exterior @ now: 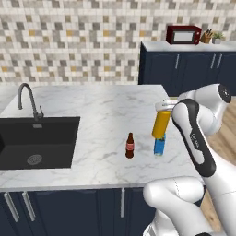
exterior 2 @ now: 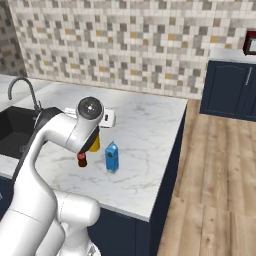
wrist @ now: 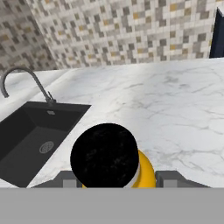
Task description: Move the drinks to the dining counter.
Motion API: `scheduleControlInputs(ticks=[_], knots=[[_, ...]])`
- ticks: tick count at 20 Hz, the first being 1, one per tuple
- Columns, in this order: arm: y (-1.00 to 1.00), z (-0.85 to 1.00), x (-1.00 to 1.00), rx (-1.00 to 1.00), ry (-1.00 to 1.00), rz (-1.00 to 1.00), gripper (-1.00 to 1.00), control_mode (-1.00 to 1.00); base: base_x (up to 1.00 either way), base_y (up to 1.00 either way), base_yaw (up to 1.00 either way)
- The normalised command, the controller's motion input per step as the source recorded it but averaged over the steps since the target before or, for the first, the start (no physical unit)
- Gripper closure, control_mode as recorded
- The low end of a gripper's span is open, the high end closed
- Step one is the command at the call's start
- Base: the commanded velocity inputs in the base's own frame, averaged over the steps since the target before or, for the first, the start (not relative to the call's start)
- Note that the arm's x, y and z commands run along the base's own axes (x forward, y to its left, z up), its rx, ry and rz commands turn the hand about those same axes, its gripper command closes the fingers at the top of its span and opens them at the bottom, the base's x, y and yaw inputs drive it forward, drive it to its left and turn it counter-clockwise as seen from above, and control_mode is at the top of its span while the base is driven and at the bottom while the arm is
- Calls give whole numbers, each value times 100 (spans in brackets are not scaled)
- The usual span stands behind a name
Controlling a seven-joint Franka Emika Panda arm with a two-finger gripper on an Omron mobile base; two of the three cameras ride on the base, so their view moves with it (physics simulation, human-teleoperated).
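Cola bottle (exterior: pixel 130 146) and blue carton (exterior: pixel 159 146) already on dining counter (exterior: pixel 101 110) — gripper (exterior: pixel 164 107) clamped on yellow-orange bottle (exterior: pixel 161 124), unplaced.

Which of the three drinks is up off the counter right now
The yellow-orange bottle with the black cap: it hangs tilted in the gripper above the dining counter. The cola bottle and blue carton both stand on the marble.

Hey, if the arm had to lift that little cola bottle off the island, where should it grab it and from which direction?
Probably from straight above, closing on the neck or upper body. The cola bottle stands upright on the dining counter, narrow and free on all sides. The blue carton stands apart to its right, so jaws aligned front-to-back look safest.
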Motion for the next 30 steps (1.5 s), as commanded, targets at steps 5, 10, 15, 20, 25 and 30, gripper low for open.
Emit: scheduleControlInputs(ticks=[5, 10, 15, 20, 25, 30], knots=[[0, -46, 2, 0, 0, 0, 100, -100, 0, 0, 0], [5, -41, 5, 0, 0, 0, 100, -100, 0, 0, 0], [13, -39, 1, 0, 0, 0, 100, -100, 0, 0, 0], [11, -39, 0, 0, 0, 0, 100, -100, 0, 0, 0], [6, -43, 6, 0, 0, 0, 100, -100, 0, 0, 0], [0, -43, 11, 0, 0, 0, 100, -100, 0, 0, 0]])
